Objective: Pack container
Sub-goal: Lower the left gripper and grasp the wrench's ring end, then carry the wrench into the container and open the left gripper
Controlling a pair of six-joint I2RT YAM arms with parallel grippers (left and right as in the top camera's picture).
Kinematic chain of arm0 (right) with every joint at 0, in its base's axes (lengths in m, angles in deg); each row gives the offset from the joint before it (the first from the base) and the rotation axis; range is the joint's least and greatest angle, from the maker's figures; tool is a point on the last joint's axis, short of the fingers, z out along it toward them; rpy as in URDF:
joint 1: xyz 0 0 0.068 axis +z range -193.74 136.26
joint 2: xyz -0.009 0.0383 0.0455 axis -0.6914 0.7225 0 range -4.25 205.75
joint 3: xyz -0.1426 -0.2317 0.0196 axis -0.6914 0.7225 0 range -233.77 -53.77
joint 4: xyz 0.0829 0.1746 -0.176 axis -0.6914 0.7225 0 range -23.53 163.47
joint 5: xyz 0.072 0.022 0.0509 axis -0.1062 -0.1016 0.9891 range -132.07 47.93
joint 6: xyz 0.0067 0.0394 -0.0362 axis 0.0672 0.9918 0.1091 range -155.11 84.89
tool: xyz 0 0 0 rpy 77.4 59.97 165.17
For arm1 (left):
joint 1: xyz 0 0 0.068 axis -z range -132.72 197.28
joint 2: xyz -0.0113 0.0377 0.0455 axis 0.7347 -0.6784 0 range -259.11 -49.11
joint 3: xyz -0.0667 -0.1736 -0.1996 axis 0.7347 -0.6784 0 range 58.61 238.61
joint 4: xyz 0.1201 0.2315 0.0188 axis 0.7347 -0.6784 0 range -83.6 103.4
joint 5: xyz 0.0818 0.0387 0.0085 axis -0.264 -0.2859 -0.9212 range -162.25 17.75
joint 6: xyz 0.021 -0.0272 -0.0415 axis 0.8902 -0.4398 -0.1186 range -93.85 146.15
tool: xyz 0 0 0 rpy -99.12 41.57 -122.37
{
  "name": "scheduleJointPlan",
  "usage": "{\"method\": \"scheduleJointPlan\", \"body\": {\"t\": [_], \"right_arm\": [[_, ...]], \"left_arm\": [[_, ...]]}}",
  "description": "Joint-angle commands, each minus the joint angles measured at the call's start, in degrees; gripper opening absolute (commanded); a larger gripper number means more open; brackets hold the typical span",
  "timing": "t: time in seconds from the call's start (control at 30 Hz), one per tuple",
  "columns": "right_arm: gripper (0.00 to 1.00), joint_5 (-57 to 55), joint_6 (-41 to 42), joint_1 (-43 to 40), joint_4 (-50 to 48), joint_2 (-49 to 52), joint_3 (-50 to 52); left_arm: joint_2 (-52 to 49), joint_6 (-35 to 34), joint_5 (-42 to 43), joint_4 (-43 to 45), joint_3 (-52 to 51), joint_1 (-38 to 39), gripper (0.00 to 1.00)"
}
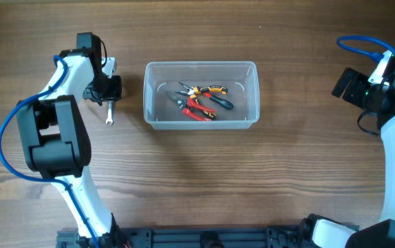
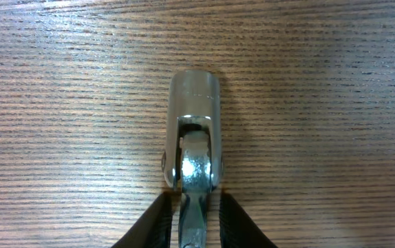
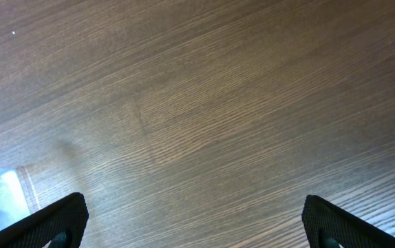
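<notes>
A: The left fingers [image 2: 153, 231] straddle the wrench [image 2: 194, 117] handle on the worktop [image 2: 321, 69]; whether they grip it cannot be told. Why there?
B: Probably to lift it into the container [image 1: 201, 65] near beside them; the right fingers [image 3: 53, 220] wait, spread apart

Pliers [image 1: 201, 100] inside container [image 1: 201, 66]; socket wrench [image 1: 110, 114] just left.

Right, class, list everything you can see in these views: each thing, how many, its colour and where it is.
container: 1, clear, middle of the table
orange-and-black pliers: 1, inside the container
red pliers: 1, red handles, inside the container
dark-handled tool: 1, dark teal, inside the container beside the pliers
wrench: 1, chrome, on the table left of the container
table: 1, brown wood
left gripper: 1, black, fingers either side of the wrench's shank, grip unclear
right gripper: 1, black, open, over the table's right side
</notes>
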Motion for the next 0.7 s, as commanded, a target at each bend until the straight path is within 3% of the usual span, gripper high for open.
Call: {"method": "scheduleJointPlan", "body": {"t": [0.0, 0.2, 0.67], "right_arm": [[1.00, -1.0, 1.1, 0.0, -0.2, -0.3, -0.1], [1.00, -1.0, 1.1, 0.0, -0.2, -0.3, -0.1], [1.00, -1.0, 1.0, 0.0, -0.2, -0.3, -0.1]], "left_arm": [[-1.4, 0.2, 0.3, 0.4, 0.7, 0.2, 0.19], [-1.4, -0.4, 0.3, 0.9, 2.1, 0.2, 0.04], [8.9, -1.2, 3.6, -8.3, 14.9, 1.1, 0.04]]}}
